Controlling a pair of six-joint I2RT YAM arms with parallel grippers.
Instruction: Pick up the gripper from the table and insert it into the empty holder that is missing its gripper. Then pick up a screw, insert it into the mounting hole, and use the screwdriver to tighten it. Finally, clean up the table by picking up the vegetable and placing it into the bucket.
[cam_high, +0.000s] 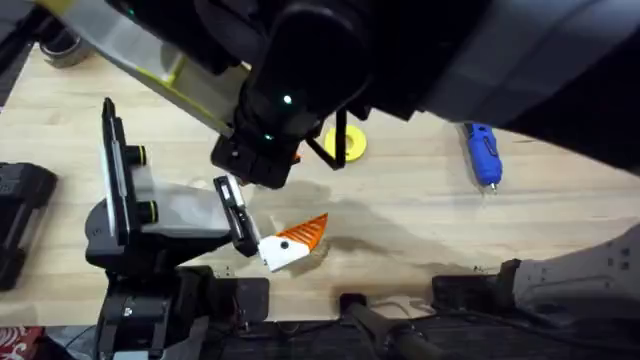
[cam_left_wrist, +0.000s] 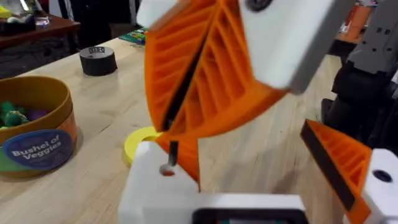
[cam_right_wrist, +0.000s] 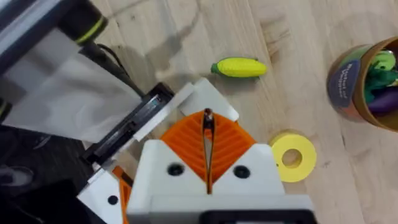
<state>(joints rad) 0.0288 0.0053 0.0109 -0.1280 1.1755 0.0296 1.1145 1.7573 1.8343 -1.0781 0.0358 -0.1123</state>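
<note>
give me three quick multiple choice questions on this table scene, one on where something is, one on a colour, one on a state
1. Where is the vegetable?
A. inside the bucket
B. lying on the table
C. held in an end effector

2. What colour is the screwdriver?
A. red
B. green
C. blue

3. What state is the bucket in?
A. empty
B. holding green and purple toys
C. turned upside down

Answers:
1. B, since the right wrist view shows it on the bare wood, apart from the bucket.
2. C, since its body is bright blue in the overhead view.
3. B, since the toys show inside its rim.
</note>
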